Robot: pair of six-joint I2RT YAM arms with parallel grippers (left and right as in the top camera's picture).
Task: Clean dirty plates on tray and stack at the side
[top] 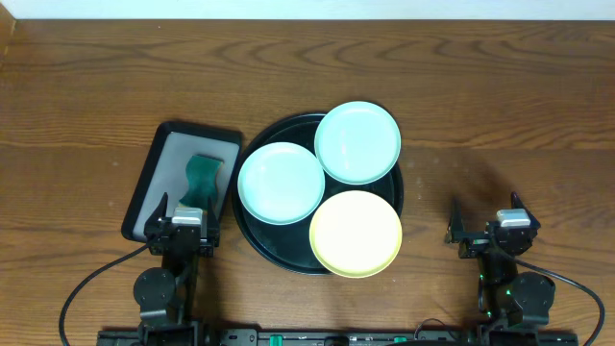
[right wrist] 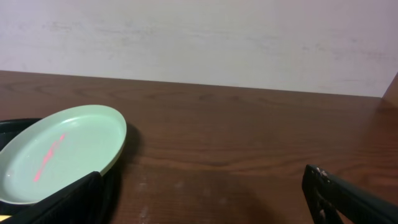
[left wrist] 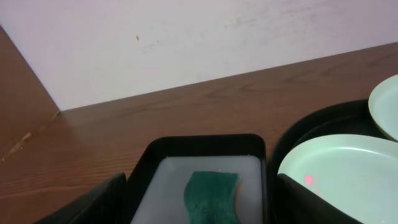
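Note:
The round black tray (top: 288, 252) sits mid-table with three plates on it: a mint plate (top: 281, 183) at left, a mint plate (top: 357, 142) at the back right, and a yellow plate (top: 356, 234) in front. My left gripper (top: 183, 210) is open and empty, well above the near end of the rectangular tray. In the left wrist view (left wrist: 202, 208) the left mint plate (left wrist: 348, 171) shows a small red spot. My right gripper (top: 485, 210) is open and empty over bare wood to the right of the tray. In the right wrist view (right wrist: 208, 199) the back mint plate (right wrist: 62, 149) carries a red streak.
A rectangular black tray (top: 154, 168) with a grey inside stands left of the round tray and holds a green sponge (top: 202, 178), also seen in the left wrist view (left wrist: 211, 196). Bare wood tabletop (top: 500, 125) lies to the right and behind. A white wall borders the far edge.

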